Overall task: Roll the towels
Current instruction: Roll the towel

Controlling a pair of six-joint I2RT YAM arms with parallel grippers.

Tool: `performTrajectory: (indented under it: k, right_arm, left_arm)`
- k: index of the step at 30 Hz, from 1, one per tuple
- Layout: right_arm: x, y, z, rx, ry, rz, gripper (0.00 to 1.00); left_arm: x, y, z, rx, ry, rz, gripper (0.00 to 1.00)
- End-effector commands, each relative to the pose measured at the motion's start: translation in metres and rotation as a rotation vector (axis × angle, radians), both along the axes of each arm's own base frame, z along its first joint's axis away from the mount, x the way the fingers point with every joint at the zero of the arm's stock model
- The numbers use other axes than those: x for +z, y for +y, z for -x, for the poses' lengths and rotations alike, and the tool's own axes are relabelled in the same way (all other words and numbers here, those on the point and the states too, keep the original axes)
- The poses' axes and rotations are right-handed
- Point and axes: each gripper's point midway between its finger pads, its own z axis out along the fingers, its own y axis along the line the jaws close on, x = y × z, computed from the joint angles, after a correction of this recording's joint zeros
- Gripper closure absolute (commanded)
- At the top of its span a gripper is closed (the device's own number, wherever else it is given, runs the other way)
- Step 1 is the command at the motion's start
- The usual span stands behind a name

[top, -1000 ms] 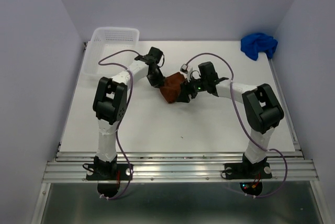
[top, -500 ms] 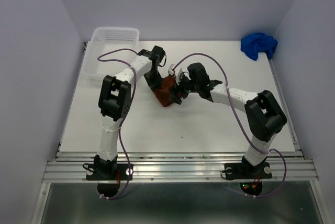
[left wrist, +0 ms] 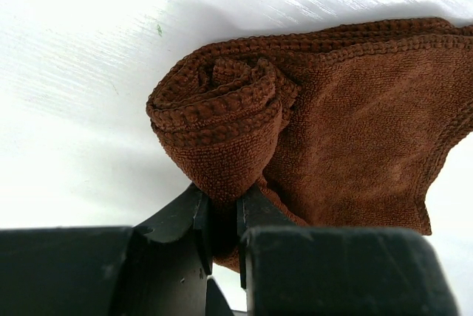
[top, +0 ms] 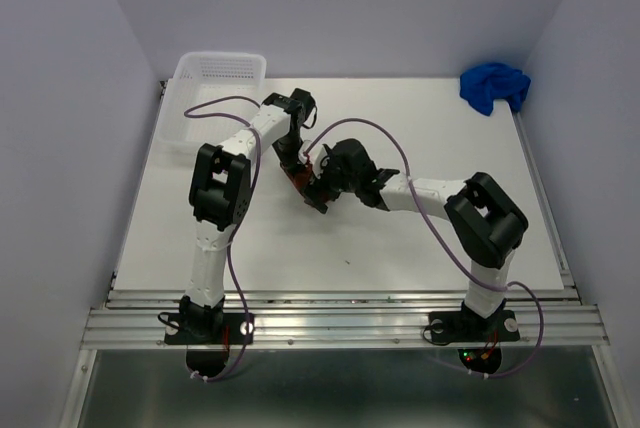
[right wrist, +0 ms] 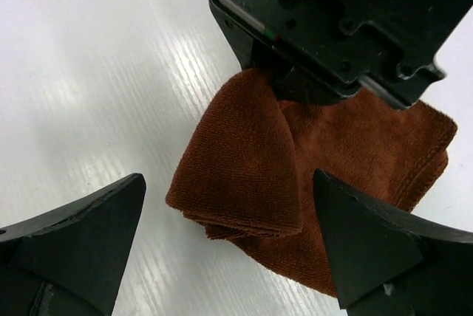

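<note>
Rust-brown towel sits at the middle of the bench, partly rolled, loose flap left to roll. Left gripper pinches the rolled end. Right gripper is spread wide above it, holding nothing. Blue towel lies crumpled at the far right corner, not yet rolled.

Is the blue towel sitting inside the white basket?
No, the blue towel lies crumpled in the far right corner, well apart from the white basket at the far left.

Left claw pinched nearly closed, right claw spread wide, both angled inward, tips close together.
</note>
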Motion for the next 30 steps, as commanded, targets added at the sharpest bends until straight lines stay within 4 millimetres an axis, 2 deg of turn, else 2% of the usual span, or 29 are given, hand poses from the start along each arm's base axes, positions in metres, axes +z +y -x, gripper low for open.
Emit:
performTrajectory:
  k: [1, 6, 11, 14, 18, 21, 23, 25, 26, 27, 30]
  right_arm:
    - [0.012, 0.012, -0.022, -0.069, -0.079, -0.023, 0.0]
    - [0.004, 0.016, -0.02, -0.06, -0.085, -0.014, 0.03]
    - [-0.001, 0.019, -0.013, -0.038, -0.077, -0.01, 0.26]
    - [-0.003, 0.02, -0.011, -0.031, -0.069, -0.008, 0.36]
    - [-0.01, 0.017, -0.01, -0.027, -0.064, 0.017, 0.42]
    - [-0.015, 0.014, -0.01, -0.043, -0.049, 0.03, 0.62]
    - [-0.015, 0.013, -0.012, -0.065, -0.044, 0.028, 0.83]
    - [-0.014, 0.012, -0.013, -0.095, -0.025, 0.015, 0.98]
    - [-0.01, 0.013, -0.013, -0.111, -0.013, 0.001, 0.99]
    - [-0.007, 0.014, -0.013, -0.133, 0.014, -0.021, 0.99]
    - [-0.004, 0.02, -0.01, -0.155, 0.077, -0.065, 0.99]
  left_arm:
    - [0.008, 0.004, 0.007, 0.012, 0.014, -0.025, 1.0]
    - [0.005, 0.005, 0.009, 0.012, 0.03, -0.028, 1.0]
    - [0.009, 0.01, 0.005, 0.028, 0.015, -0.04, 1.0]
    - [0.01, 0.009, 0.004, 0.028, 0.015, -0.03, 1.0]
    - [0.01, 0.01, 0.003, 0.034, 0.02, -0.024, 1.0]
    - [0.011, 0.011, 0.003, 0.038, 0.016, -0.022, 1.0]
    - [0.012, 0.012, 0.003, 0.041, 0.013, -0.02, 1.0]
    - [0.013, 0.012, 0.002, 0.043, 0.011, -0.017, 0.95]
    - [0.013, 0.012, 0.002, 0.044, 0.008, -0.019, 0.92]
    - [0.014, 0.012, 0.001, 0.043, 0.003, -0.015, 0.82]
    - [0.019, 0.012, -0.003, 0.047, -0.023, -0.009, 0.68]
